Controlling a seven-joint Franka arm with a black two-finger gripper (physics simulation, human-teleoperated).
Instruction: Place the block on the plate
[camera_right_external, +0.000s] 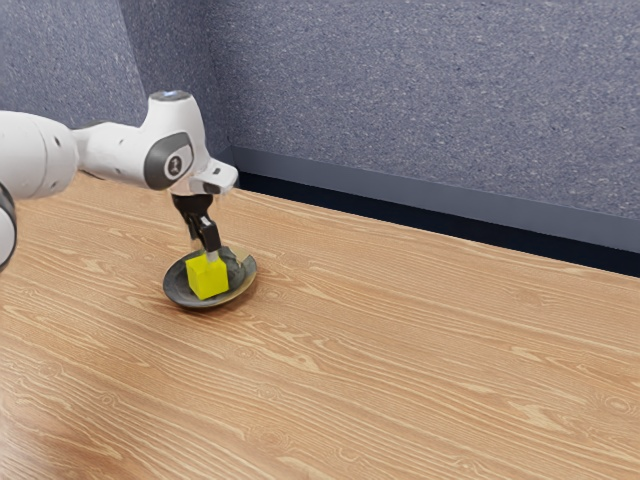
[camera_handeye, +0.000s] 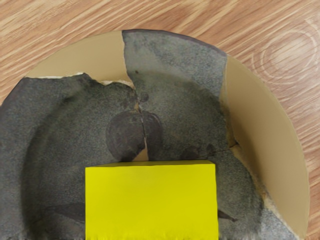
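Pincer (camera_right_external: 210, 256): pointed down at the block's top; how far it is opened, and whether the block is gripped, cannot be told.
Yellow block (camera_right_external: 207, 277): seen upright within the plate's rim, presumably positioned there for release.
Plate (camera_handeye: 270, 115): laid on the wooden desk (camera_right_external: 400, 350), its hollow occupied by the block.

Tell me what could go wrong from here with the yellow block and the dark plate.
The black gripper is right at the boxy yellow block, so pulling away might drag or tip it. The dark round plate shows jagged seams and tan patches, perhaps repairs, so pressing the block down could strain it.
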